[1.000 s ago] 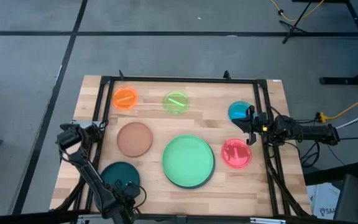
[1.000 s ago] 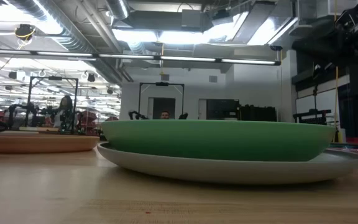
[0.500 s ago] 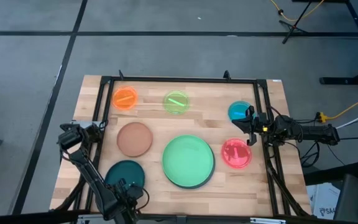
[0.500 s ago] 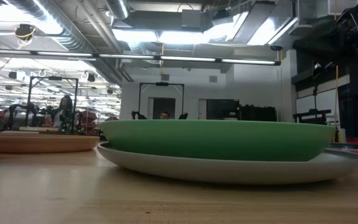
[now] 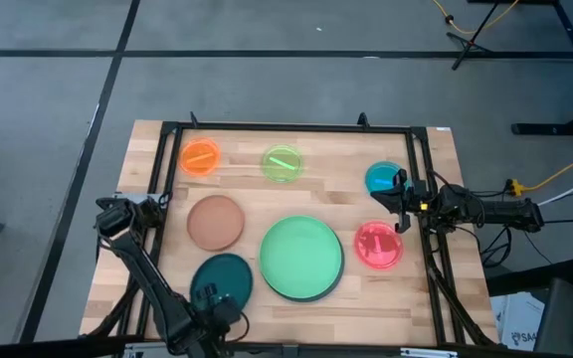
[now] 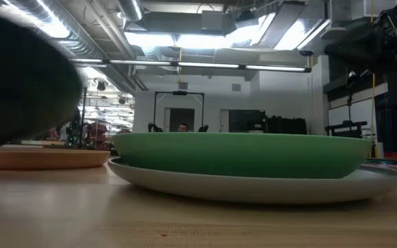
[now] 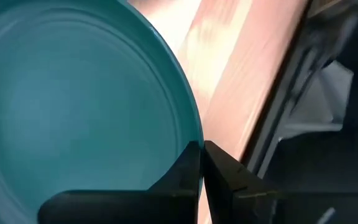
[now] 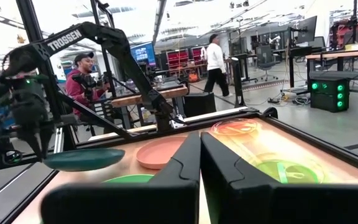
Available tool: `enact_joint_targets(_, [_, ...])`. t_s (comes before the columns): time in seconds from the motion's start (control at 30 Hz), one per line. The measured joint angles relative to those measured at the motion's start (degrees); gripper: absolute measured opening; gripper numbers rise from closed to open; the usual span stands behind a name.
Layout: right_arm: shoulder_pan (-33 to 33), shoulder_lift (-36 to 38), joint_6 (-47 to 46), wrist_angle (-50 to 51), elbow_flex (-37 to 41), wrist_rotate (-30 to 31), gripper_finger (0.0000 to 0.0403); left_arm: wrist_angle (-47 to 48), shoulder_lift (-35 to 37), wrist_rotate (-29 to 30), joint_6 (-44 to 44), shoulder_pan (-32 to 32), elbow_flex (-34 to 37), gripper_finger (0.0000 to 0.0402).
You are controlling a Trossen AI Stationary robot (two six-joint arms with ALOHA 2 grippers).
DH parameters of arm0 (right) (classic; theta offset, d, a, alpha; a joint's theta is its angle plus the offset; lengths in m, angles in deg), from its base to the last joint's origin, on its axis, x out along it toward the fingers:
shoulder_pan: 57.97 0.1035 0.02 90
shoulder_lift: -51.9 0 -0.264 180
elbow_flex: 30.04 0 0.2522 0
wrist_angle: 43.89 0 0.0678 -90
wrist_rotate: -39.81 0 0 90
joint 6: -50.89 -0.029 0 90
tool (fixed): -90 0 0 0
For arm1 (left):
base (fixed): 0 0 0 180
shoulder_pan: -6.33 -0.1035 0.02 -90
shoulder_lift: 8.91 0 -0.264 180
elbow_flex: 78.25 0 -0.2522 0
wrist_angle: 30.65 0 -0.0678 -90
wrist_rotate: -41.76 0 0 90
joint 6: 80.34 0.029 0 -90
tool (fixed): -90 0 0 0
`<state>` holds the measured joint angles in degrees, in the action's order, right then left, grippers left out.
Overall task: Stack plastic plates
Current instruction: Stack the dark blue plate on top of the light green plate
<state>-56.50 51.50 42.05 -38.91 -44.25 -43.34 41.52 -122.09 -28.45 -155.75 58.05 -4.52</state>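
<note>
My left gripper (image 5: 208, 302) is shut on the dark teal plate (image 5: 223, 277) near the table's near edge, left of the large light green plate (image 5: 300, 256). That green plate sits inside the grey plate (image 6: 253, 187). The teal plate shows as a dark blur (image 6: 19, 76) in the low view and hangs in the air (image 8: 82, 158) in the right wrist view. The brown plate (image 5: 215, 221), orange plate (image 5: 201, 156), lime plate (image 5: 283, 163), blue plate (image 5: 381, 178) and pink-red plate (image 5: 378, 245) lie flat on the table. My right gripper (image 5: 398, 195) waits shut by the blue plate. My left gripper pinches the teal plate's rim (image 7: 194, 134) between its two fingers (image 7: 185, 168), on the side toward the table's near edge. The fingers come from the near side. The plate is lifted clear of the table and stays roughly level.
A black metal frame (image 5: 286, 128) runs around the table top. People and workshop gear show in the room beyond the table. Bare wood lies along the near edge (image 5: 366, 308) in front of the green plate.
My left gripper has carried the teal plate toward the table's right, toward the green plate, and raised it. In the low view the plate has come in from the left and now looms large and high.
</note>
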Motion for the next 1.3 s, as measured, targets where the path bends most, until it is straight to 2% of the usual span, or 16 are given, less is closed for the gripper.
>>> enact_joint_targets(0.17, [0.0,0.0,0.0,-0.8,0.0,0.0,0.0005,1.1,0.0,5.4,8.6,-1.9,-3.6,0.0001])
enact_joint_targets(0.33, [0.0,0.0,0.1,-1.6,0.0,-0.4,0.0005,-0.4,0.1,11.8,20.8,-5.5,-5.7,0.0001])
enact_joint_targets(0.5, [0.0,0.0,0.1,-1.0,0.0,-0.4,0.0005,-6.6,-0.1,12.0,34.8,-10.9,-5.7,0.0001])
enact_joint_targets(0.63, [0.0,0.0,0.3,0.3,0.0,-0.4,0.0005,-11.4,-1.4,9.8,45.6,-15.3,-5.8,0.0])
enact_joint_targets(0.77, [0.0,0.0,0.2,0.4,0.0,-0.5,0.0005,-13.5,-3.3,5.6,52.1,-19.9,-5.8,0.0])
enact_joint_targets(0.87, [0.0,0.0,0.2,1.1,0.0,-0.9,0.0005,-14.6,-5.4,3.0,54.9,-23.0,-5.8,0.0])
enact_joint_targets(1.13, [0.0,0.0,0.2,1.4,0.0,-1.9,0.0005,-18.4,-10.2,-9.1,59.0,-27.7,-5.8,0.0005])
enact_joint_targets(1.3, [0.0,0.0,0.5,1.7,0.0,-1.5,0.0005,-18.4,-10.2,-11.4,57.7,-28.2,-5.8,0.0019])
